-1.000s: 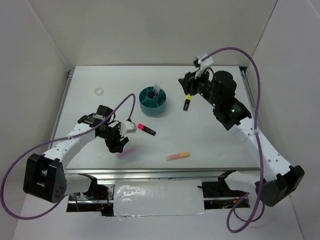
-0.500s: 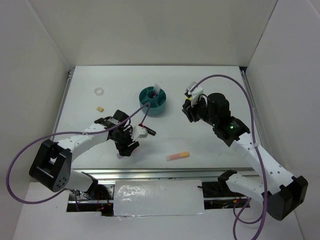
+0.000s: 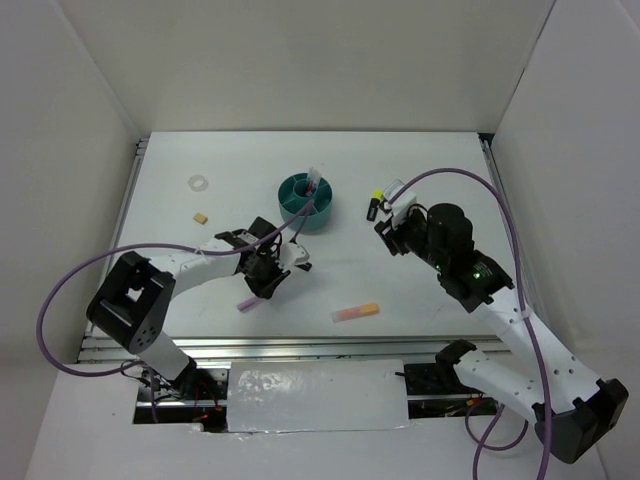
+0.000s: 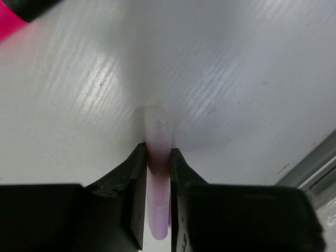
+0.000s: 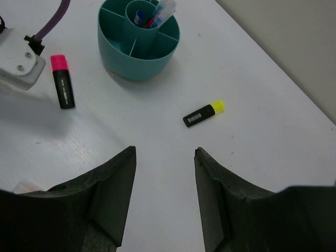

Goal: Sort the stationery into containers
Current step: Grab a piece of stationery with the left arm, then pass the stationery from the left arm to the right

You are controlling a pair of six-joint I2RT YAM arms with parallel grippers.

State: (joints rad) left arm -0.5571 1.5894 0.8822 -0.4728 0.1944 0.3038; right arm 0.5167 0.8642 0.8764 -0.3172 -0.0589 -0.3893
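Left gripper [image 4: 156, 157] clamps the lilac translucent plastic stick [image 4: 157, 131], low against the white table [image 4: 236, 79]; right gripper [image 5: 164, 152] stands open, empty; risk: the smooth stick may pivot between the jaws on lifting and miss the round teal plastic organizer [image 5: 139, 65].

We find the round teal plastic organizer [image 3: 306, 200] far-centre on the white desk [image 3: 450, 180], the black yellow-capped highlighter [image 3: 374, 206] right of it, the clear ring [image 3: 199, 183] and tan eraser [image 3: 201, 217] left, the lilac stick [image 3: 246, 301] near-left, the orange stick [image 3: 356, 312] near-centre.
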